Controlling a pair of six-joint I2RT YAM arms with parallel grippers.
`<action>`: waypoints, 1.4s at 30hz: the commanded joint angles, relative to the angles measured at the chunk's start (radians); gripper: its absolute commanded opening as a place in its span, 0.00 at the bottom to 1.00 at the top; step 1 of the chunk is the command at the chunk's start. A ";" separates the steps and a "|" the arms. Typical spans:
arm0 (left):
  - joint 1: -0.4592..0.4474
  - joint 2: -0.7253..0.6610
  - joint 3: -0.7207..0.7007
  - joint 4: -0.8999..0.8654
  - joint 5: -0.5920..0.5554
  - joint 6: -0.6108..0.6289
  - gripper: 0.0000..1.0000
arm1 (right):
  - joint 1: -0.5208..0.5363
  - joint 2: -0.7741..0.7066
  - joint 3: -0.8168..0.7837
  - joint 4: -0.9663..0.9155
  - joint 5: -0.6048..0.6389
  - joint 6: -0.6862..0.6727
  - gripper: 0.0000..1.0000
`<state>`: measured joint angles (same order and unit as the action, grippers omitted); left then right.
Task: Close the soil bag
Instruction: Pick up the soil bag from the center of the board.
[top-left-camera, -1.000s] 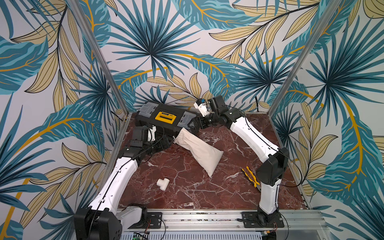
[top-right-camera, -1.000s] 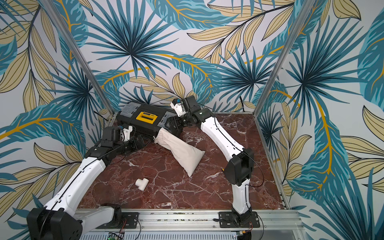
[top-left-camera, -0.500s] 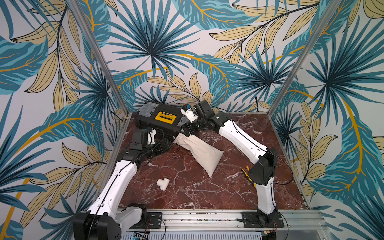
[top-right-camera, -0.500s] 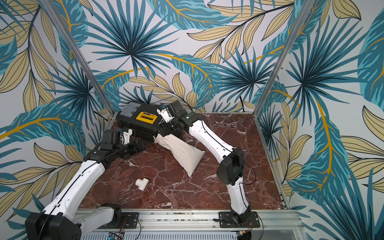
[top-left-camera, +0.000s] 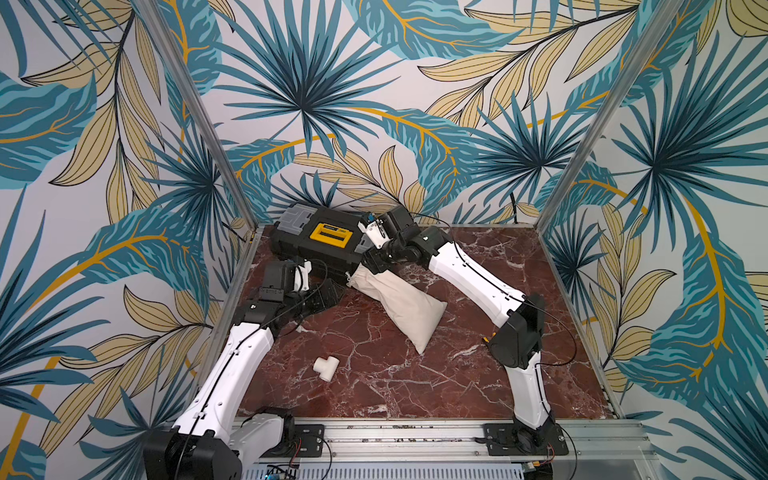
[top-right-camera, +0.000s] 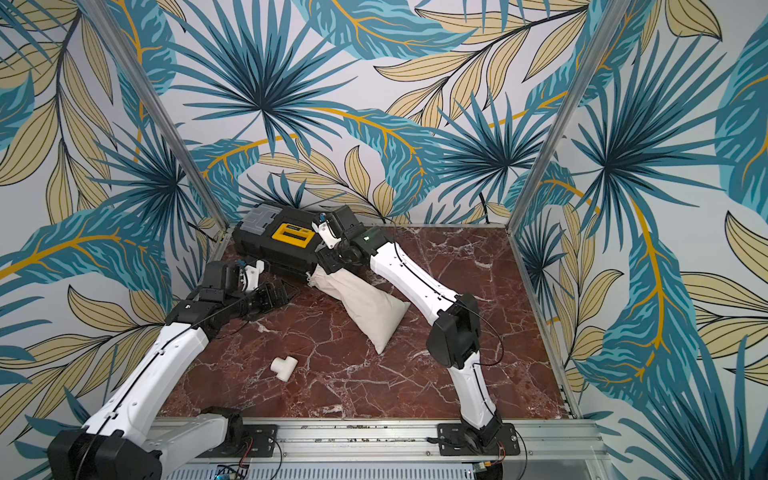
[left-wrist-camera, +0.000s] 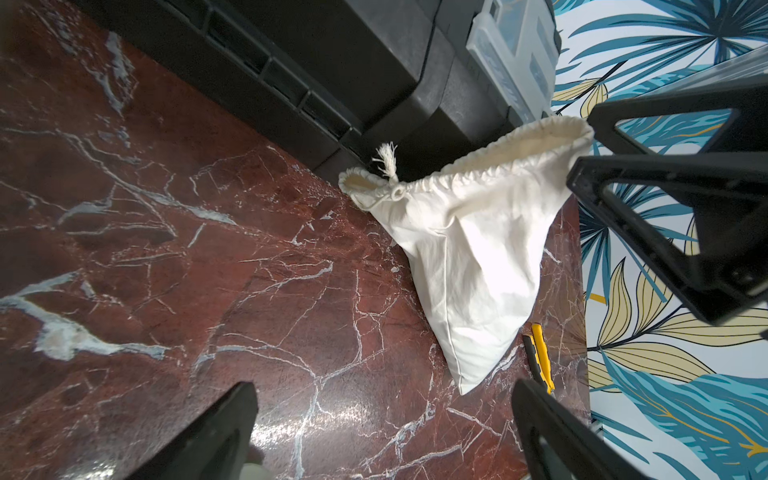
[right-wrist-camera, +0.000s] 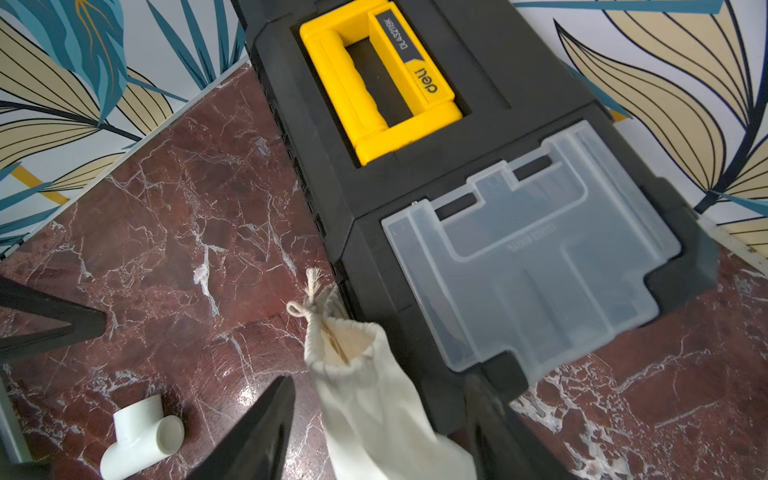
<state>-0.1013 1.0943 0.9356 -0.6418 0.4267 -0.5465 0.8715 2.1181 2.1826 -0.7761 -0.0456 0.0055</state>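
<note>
The soil bag (top-left-camera: 403, 303) (top-right-camera: 365, 299), a cream cloth sack, lies slanted on the marble table, its gathered mouth end propped against the black toolbox (top-left-camera: 316, 245). Its knotted cord end (left-wrist-camera: 386, 158) (right-wrist-camera: 311, 291) sticks up by the hem. My right gripper (top-left-camera: 371, 264) (right-wrist-camera: 380, 380) straddles the bag (right-wrist-camera: 365, 411) just below the hem, jaws apart, with table showing between one finger and the cloth. My left gripper (top-left-camera: 332, 293) (left-wrist-camera: 384, 384) is wide open over bare table, left of the bag's (left-wrist-camera: 469, 249) mouth, holding nothing.
The toolbox (right-wrist-camera: 498, 124) with a yellow handle fills the back left corner against the wall. A white pipe tee (top-left-camera: 325, 368) (right-wrist-camera: 141, 436) lies toward the front left. A yellow cutter (left-wrist-camera: 540, 353) rests near the bag's bottom corner. Aluminium posts and walls enclose the table.
My right gripper has swung left and down from beside the toolbox to the bag's mouth end, and its jaws have narrowed. The left arm has shifted only slightly.
</note>
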 joint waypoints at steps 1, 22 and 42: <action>-0.001 -0.017 0.006 -0.023 -0.006 0.021 1.00 | 0.014 0.038 0.016 -0.016 0.031 -0.017 0.68; 0.000 -0.059 -0.022 -0.054 -0.021 0.025 1.00 | 0.052 0.042 -0.003 -0.005 0.181 -0.004 0.00; 0.000 -0.060 -0.031 0.028 0.024 0.001 1.00 | 0.039 -0.312 -0.276 0.227 0.309 0.027 0.00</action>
<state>-0.1013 1.0473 0.8963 -0.6445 0.4461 -0.5499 0.9188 1.8736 1.9484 -0.6537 0.2291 0.0299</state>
